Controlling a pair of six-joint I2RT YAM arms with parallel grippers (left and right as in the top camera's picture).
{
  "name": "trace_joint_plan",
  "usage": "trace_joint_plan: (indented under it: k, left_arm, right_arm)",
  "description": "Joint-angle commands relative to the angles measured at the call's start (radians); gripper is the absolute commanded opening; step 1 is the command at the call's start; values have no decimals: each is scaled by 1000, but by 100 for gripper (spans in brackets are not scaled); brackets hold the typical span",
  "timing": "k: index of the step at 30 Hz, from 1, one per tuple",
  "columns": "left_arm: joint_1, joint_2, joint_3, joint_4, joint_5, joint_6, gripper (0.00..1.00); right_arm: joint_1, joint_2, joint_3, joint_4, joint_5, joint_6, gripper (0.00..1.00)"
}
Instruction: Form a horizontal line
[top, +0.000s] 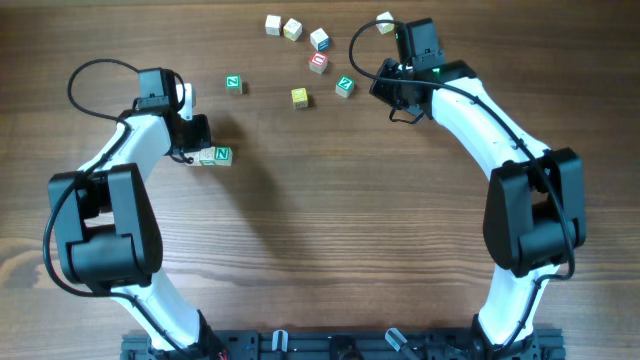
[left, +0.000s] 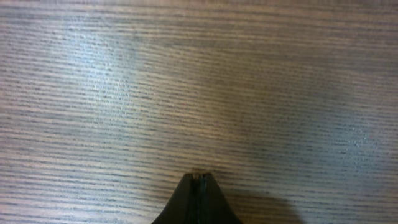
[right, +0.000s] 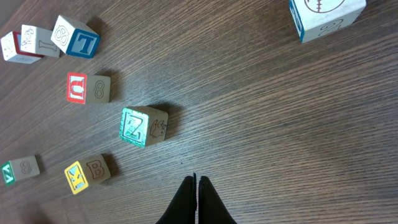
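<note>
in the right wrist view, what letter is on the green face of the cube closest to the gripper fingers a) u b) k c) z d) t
c: the green-faced cube just ahead of the right gripper shows a z on that face.
</note>
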Motion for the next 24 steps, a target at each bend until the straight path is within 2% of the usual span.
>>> trace_joint_plan:
  k: [1,9,18,24]
  left_arm:
    - [8,12,18,29,-13,19,4]
    - [8,12,18,66,-8,7,4]
    - [8,12,18,66,83,-7,4]
    - [8,12,18,23,85,-6,4]
  right_arm:
    - [5,-12,0,-1,25,-15,4]
    - [5,-12,0,-1,25,-14,4]
    - [5,-11,0,-1,25,-14,4]
    - [5,-11,0,-1,25,-15,4]
